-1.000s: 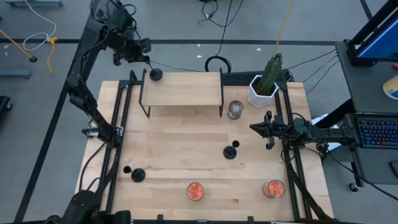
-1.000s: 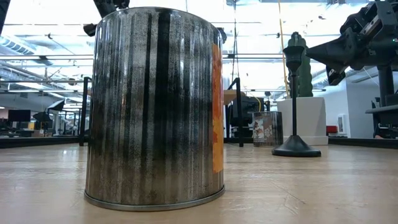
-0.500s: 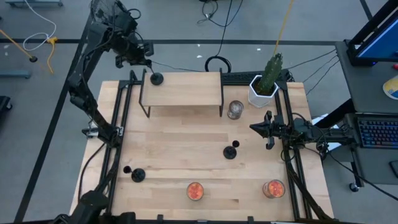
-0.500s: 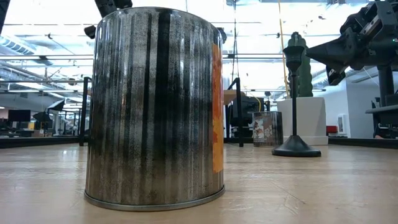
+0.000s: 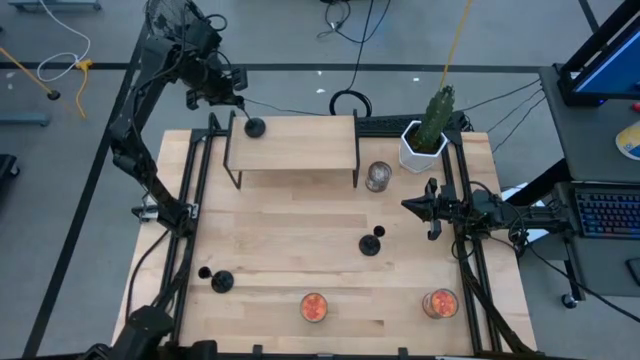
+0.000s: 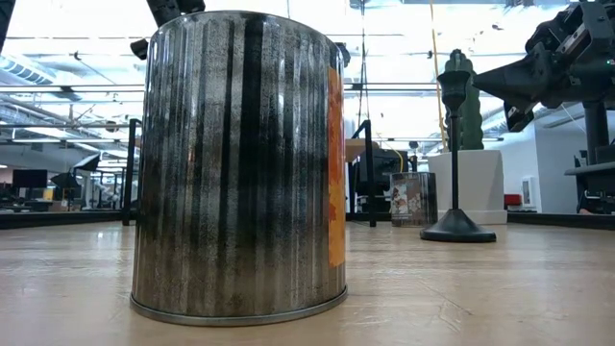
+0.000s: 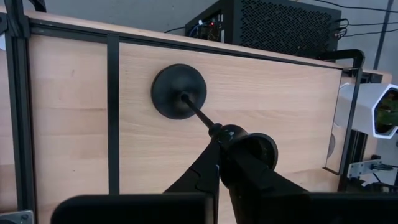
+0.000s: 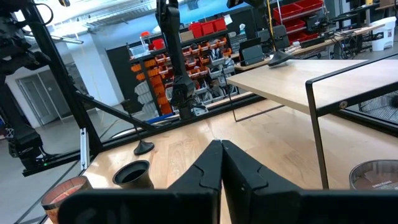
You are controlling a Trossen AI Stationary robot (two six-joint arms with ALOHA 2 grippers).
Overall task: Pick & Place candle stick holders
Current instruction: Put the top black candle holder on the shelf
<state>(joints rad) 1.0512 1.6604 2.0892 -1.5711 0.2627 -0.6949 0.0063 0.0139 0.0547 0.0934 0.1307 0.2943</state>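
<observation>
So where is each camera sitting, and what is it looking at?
High view: above the table, looking straight down; both arms show, left gripper by the shelf.
Low view: at tabletop height, behind a jar; the right arm shows.
Left wrist view: over the shelf, its fingers shut on a candle stick holder.
Right wrist view: across the table, right gripper shut.
Shared: high and left wrist views show that same holder.

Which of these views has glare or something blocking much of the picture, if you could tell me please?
Low view: an orange-filled jar close to the lens fills the picture's left half, and the bright ceiling behind it is washed out, leaving the candle stick holder silhouetted. High view: evenly lit, only soft shadows under the shelf. Left wrist view: the left end effector hides the holder's cup.
</observation>
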